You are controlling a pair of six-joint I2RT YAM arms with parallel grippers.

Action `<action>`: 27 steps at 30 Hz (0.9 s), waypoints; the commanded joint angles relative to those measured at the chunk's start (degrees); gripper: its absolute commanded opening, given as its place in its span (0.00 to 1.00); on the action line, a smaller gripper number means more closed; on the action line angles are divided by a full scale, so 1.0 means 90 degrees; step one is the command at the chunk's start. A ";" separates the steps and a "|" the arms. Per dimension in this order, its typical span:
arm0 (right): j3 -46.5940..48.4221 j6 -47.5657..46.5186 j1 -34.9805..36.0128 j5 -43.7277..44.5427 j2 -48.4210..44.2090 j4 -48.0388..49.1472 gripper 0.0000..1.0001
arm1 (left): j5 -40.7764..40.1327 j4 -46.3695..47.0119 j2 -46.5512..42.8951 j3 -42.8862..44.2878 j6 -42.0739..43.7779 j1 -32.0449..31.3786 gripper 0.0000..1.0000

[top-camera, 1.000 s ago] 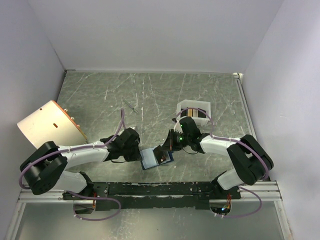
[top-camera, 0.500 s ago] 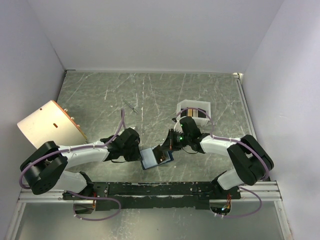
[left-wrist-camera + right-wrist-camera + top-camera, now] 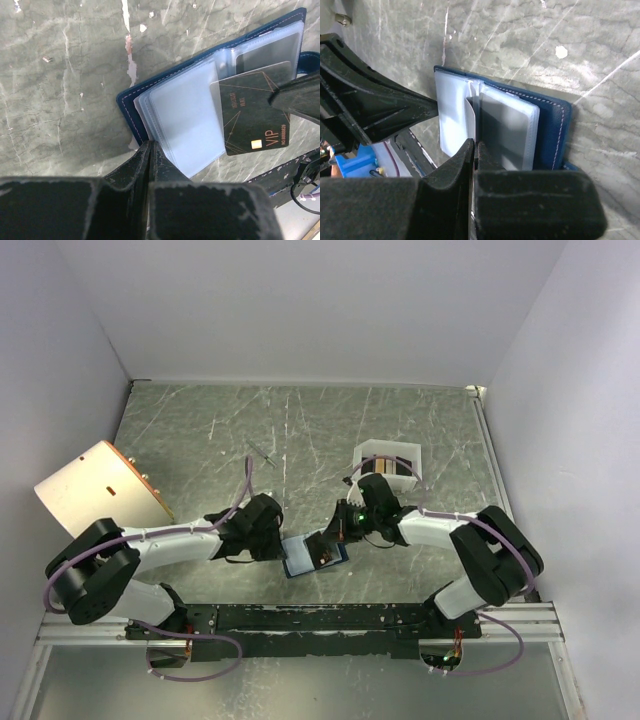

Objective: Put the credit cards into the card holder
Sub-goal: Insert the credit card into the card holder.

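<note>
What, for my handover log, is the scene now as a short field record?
card holder: open, sleeves fanned
left gripper: shut on card holder's edge
right gripper: shut on black card
black card: tilted over the sleeves
white tray: beyond right gripper, spare cards inside

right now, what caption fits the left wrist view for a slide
Left jaws clamp the open card holder by its edge while right jaws hold a black VIP card at its clear sleeves.
</note>
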 commanded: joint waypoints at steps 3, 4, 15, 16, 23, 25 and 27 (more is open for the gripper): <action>0.0111 -0.0138 0.0002 -0.0104 0.0397 0.0195 0.00 | -0.0534 -0.0403 0.0190 0.0021 0.0099 -0.0037 0.11; 0.0104 -0.0140 0.0002 -0.0074 0.0409 0.0199 0.00 | -0.0525 -0.0405 0.0197 0.0030 0.0094 -0.0033 0.11; 0.0077 -0.0134 -0.0037 0.0288 0.0413 0.0244 0.00 | -0.0283 -0.0253 0.0207 -0.0006 0.0031 -0.0036 0.11; 0.0074 -0.0124 -0.0037 0.0288 0.0433 0.0273 0.00 | -0.0246 -0.0216 0.0201 -0.0028 0.0016 -0.0035 0.11; 0.0044 -0.0113 -0.0037 0.0444 0.0462 0.0348 0.00 | -0.0153 -0.0071 0.0170 -0.0165 -0.0051 -0.0036 0.12; 0.0028 -0.0131 -0.0037 0.0486 0.0514 0.0374 0.00 | -0.0116 -0.0029 0.0196 -0.0172 -0.0040 -0.0043 0.12; 0.0057 -0.0170 -0.0037 0.0534 0.0564 0.0341 0.00 | -0.0094 -0.0031 0.0223 -0.0153 -0.0043 -0.0035 0.12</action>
